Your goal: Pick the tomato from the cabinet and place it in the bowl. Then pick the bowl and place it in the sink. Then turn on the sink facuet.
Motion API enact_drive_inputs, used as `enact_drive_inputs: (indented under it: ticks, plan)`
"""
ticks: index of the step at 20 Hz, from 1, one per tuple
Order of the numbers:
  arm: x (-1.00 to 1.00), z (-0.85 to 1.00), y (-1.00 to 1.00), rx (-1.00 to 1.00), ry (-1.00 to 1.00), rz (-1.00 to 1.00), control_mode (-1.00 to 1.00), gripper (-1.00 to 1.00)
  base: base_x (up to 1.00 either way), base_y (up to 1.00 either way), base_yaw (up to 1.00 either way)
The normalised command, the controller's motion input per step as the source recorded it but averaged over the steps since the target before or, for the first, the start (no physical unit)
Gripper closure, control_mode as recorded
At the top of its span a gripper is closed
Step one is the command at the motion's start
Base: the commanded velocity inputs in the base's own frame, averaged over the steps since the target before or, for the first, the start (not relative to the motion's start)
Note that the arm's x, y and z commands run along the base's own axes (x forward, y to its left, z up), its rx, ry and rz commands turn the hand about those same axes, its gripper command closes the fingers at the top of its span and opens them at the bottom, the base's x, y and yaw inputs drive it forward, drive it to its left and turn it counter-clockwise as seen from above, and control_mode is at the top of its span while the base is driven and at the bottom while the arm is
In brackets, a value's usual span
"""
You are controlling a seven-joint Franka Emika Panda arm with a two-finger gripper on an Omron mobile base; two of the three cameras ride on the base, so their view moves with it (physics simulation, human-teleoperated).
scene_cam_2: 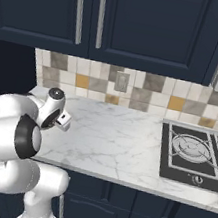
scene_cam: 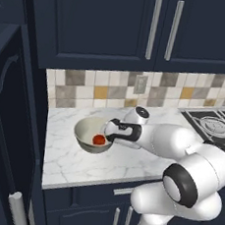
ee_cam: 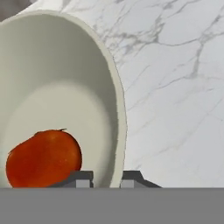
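A: Bowl (scene_cam: 89, 133) sits on the marble counter (scene_cam: 74, 162), tomato (scene_cam: 99, 139) already inside it. So step one looks done, bowl pickup is the step in hand.

B: Gripper (scene_cam: 112, 138)?

A: At the bowl's 3 o'clock edge in the left base view, arm reaching in from the right. In the hand view the two fingertips (ee_cam: 79, 179) straddle the bowl (ee_cam: 61, 100) wall, one inside, one outside, rim running up between them from 6 o'clock.

B: Clamped or not?

A: Jaws are apart with the wall in the gap. Whether the pads touch it yet, can't tell, the tips are cut off at the bottom.

B: Tomato vs jaws?

A: Hand view: tomato (ee_cam: 43, 158) at about 10 o'clock from the inner fingertip, just beside it, low in the bowl. Not between the jaws.

B: Doing it well?

A: My judgement: go deep enough on the wall before closing so the thin rim doesn't slip, and keep the inner finger off the tomato. Then lift level, since a one-sided rim grip will want to tip the bowl and the tomato can roll out.

B: Right base view?

A: Arm's elbow and wrist over the counter's left end, stove (scene_cam_2: 194, 156) at 3 o'clock, well apart.
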Motion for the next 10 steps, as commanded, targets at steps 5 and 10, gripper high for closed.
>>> enact_drive_inputs:
  ticks: [5,10]
  plan:
    - [-0.21,0.33,0.0,0.05,0.01,-0.08,-1.0,1.0,0.0,0.0,0.0]
    - [-0.47,0.57,-0.04,0.0,0.04,-0.17,-1.0,1.0,0.0,0.0,0.0]
